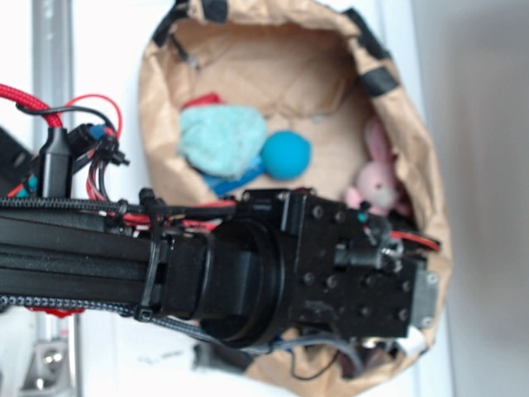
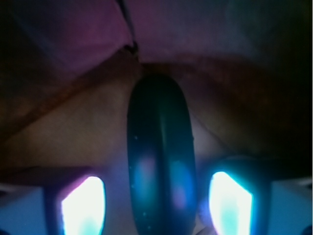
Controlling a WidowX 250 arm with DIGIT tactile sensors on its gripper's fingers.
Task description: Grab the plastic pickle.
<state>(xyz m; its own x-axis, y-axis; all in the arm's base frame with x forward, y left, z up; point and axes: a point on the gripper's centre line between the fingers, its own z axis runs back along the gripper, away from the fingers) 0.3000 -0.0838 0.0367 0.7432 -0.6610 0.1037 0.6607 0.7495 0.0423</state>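
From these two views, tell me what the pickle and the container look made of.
Pickle: hard, smooth plastic by its look; dark teal with glossy highlights. Container: likely brown paper, matte, with a creased, crumpled wall.

paper bag [image 1: 165,99] | blue ball [image 1: 287,155] | pink bunny [image 1: 378,178] | light-blue cloth [image 1: 221,137]

My end effector [image 2: 156,203] straddles the pickle [image 2: 159,161], open floor on each side of it. Ahead, the paper bag wall [image 2: 205,29] rises and closes the way. The pink bunny [image 1: 378,178] sits just beside my wrist.
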